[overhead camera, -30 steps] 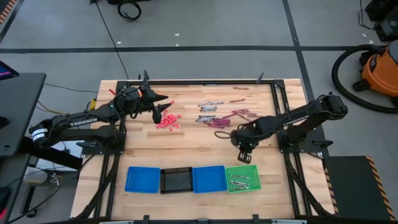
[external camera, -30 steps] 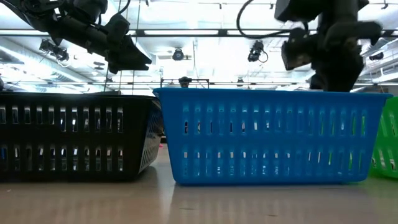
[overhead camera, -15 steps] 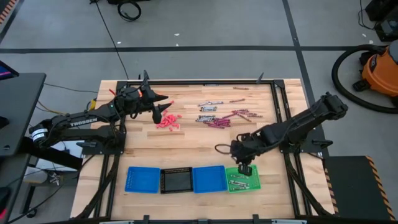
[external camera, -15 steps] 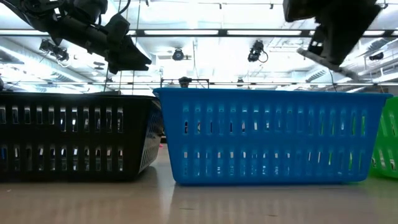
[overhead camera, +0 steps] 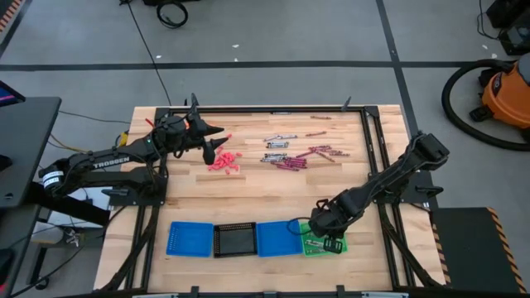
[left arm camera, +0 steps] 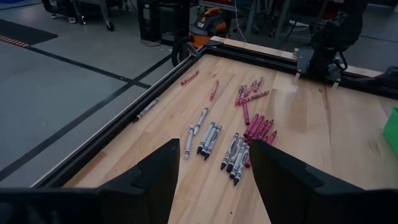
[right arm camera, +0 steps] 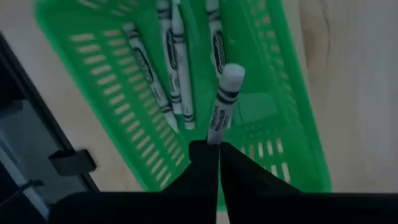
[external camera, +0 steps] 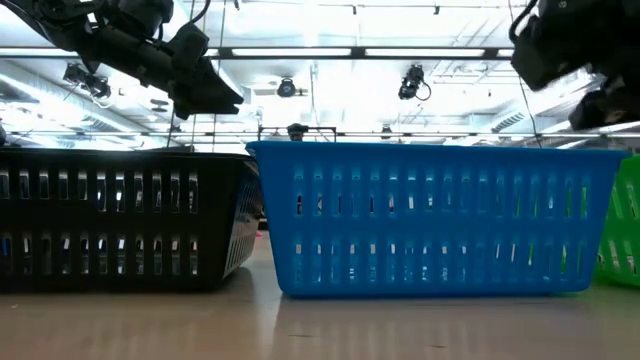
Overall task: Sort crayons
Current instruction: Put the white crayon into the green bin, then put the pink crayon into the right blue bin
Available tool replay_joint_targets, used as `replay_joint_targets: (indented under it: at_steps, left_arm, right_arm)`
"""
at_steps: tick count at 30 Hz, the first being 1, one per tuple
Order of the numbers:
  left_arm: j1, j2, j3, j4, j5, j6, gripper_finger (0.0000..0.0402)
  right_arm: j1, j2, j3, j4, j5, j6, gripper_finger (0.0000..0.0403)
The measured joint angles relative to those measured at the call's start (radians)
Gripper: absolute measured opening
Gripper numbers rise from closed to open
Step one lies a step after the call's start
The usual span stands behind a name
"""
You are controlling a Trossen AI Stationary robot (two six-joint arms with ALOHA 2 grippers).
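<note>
The right gripper (overhead camera: 328, 241) hangs over the green tray (overhead camera: 311, 244) at the near edge of the wooden surface (overhead camera: 257, 194). In the right wrist view its jaws (right arm camera: 208, 155) stand almost together, clamped on the end of one grey crayon (right arm camera: 222, 99) that points away from them over the tray's floor. Several more grey crayons (right arm camera: 174, 68) lie flat in the green tray beneath it.

The left gripper (overhead camera: 217, 147) hovers toward the far left part of the surface, just above a small heap of red crayons (overhead camera: 224, 162). Its jaws are spread apart and hold nothing — the left wrist view shows bare wood between the two dark fingers (left arm camera: 152, 180).

The rest of the crayons lie loose on the far middle of the surface: grey ones (overhead camera: 277, 142) in small groups, and maroon and magenta ones (overhead camera: 319, 152) just beside them, some touching, a few strays nearer the far rail. From the left wrist the same grey crayons (left arm camera: 208, 137) and magenta crayons (left arm camera: 258, 127) show ahead of the gripper.

Along the near edge four trays sit side by side — a blue tray (overhead camera: 189, 238), a black tray (overhead camera: 234, 240), a second blue tray (overhead camera: 277, 237) and the green one. The low view looks at the walls of the black tray (external camera: 120, 220) and a blue tray (external camera: 430, 220).
</note>
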Motion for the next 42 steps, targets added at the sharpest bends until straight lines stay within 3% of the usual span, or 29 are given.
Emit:
replay_joint_targets:
  at_steps: [10,17,31,42]
  left_arm:
    - [0.0,0.0,0.0,-0.001,0.0,0.0,0.0205]
    - [0.0,0.0,0.0,-0.001,0.0,0.0,0.0205]
    - [0.0,0.0,0.0,-0.001,0.0,0.0,0.0205]
    - [0.0,0.0,0.0,0.0,0.0,0.0,0.0205]
  right_arm:
    - [-0.005,-0.026,0.013,-0.059,-0.011,-0.006,0.0092]
    - [-0.074,-0.074,0.071,-0.249,0.245,-0.057,0.0087]
    - [-0.491,-0.073,-0.048,-0.187,0.366,-0.297,0.0082]
    - [-0.812,-0.03,-0.074,-0.03,0.428,-0.544,0.0082]
